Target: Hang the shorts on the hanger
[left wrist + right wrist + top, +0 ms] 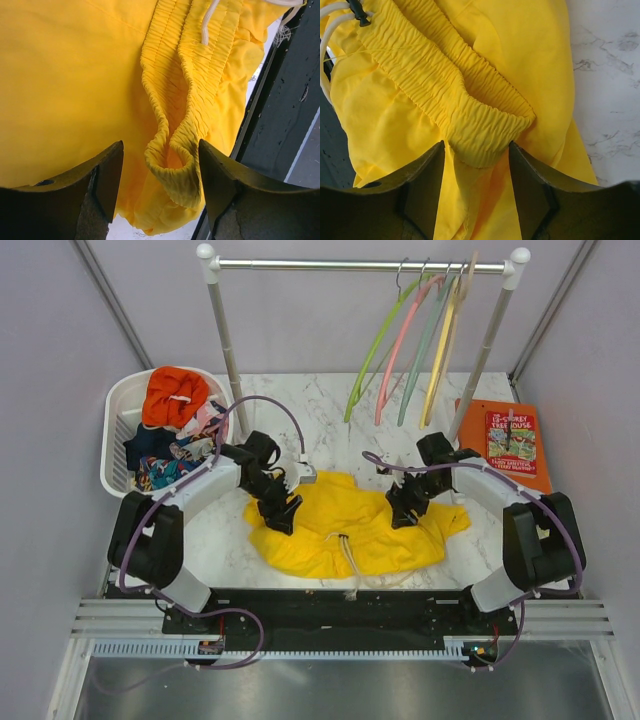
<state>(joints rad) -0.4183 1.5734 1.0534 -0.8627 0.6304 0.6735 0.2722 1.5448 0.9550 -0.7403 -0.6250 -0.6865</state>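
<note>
The bright yellow shorts [350, 525] lie crumpled on the marble table between the two arms, white drawstring [347, 555] toward the near edge. My left gripper [278, 512] is down at their left end. Its jaws stand open around a folded loop of elastic waistband [172, 165]. My right gripper [405, 508] is at the right end, also open, with a waistband corner [480, 137] lying between its fingertips [432, 160]. Neither pinches the cloth. The light green hanger [375, 345] hangs on the rail at the back.
A pink hanger [405, 340], a grey-green one and a yellow one hang beside it on the rail [360, 264]. A white basket [118, 405] of clothes stands at the left, with an orange garment [175, 395] on top. An orange book [510, 440] lies at the right. The table's dark front edge [280, 110] is close.
</note>
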